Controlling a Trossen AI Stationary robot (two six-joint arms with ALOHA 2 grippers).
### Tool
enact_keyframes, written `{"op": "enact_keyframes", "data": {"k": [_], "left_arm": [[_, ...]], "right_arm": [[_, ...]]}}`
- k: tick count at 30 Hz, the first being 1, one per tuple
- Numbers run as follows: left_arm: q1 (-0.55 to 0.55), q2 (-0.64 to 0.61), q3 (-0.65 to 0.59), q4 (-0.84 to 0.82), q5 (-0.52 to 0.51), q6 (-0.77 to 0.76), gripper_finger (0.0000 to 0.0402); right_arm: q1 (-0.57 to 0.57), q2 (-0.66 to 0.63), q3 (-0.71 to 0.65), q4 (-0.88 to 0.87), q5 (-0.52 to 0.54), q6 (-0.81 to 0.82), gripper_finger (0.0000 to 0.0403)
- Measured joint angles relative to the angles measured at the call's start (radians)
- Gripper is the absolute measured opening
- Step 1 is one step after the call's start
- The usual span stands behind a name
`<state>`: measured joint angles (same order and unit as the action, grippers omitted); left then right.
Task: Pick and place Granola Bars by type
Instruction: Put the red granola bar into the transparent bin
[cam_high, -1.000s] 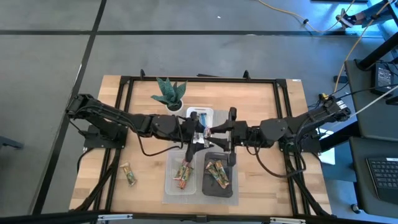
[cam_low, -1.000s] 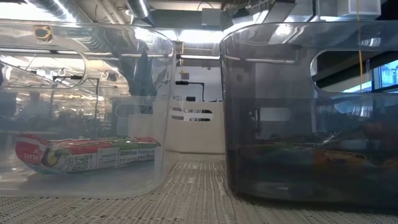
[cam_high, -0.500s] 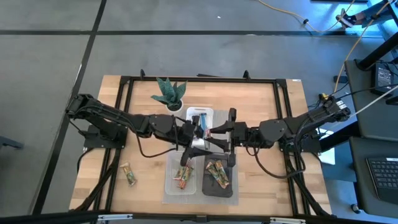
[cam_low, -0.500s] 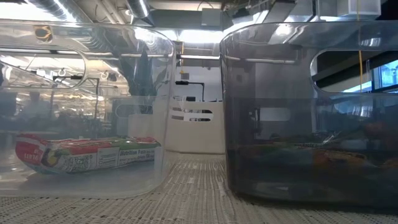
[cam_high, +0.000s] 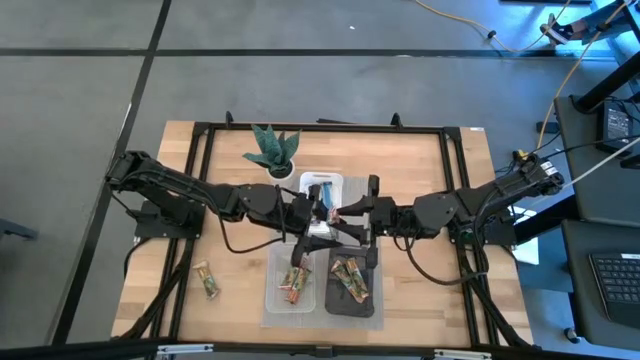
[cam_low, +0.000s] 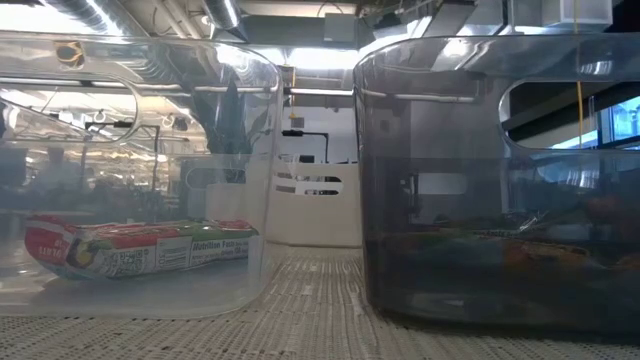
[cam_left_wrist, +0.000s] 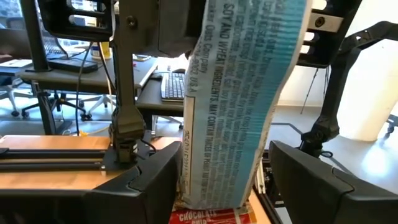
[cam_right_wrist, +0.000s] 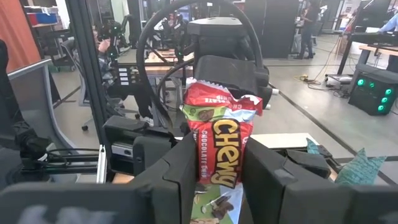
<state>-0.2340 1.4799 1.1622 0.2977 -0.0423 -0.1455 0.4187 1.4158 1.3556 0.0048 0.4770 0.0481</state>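
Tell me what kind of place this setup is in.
Probably a robotics lab or workshop: a wooden table in a black frame, desks with a keyboard beyond it, and a person on the open concrete floor.

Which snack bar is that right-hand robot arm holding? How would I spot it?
Start at the potted plant at the back of the wooden table, then go to the middle, where both arms meet above the trays. There the right end effector is shut on a red bar with yellow "Chewy" lettering. The bar at the left end effector is the same one; only its back looks blue.
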Motion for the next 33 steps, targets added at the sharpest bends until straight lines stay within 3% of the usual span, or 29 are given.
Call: {"op": "enact_keyframes", "data": {"k": [18,26,33], "left_arm": [[0.015,0.0,0.0,-0.005,-0.002,0.003,0.0125],[0.015,0.0,0.0,-0.012,-0.002,0.001,0.0125],[0.015,0.0,0.0,-0.051,-0.002,-0.026,0.0126]], "right_arm": [[0.0,0.0,0.0,0.0,0.001,-0.003,0.0114],[0.0,-0.002,0.0,-0.013,0.001,0.021,0.0116],[0.003,-0.064,0.0,-0.114,0.0,0.023,0.0152]]}}
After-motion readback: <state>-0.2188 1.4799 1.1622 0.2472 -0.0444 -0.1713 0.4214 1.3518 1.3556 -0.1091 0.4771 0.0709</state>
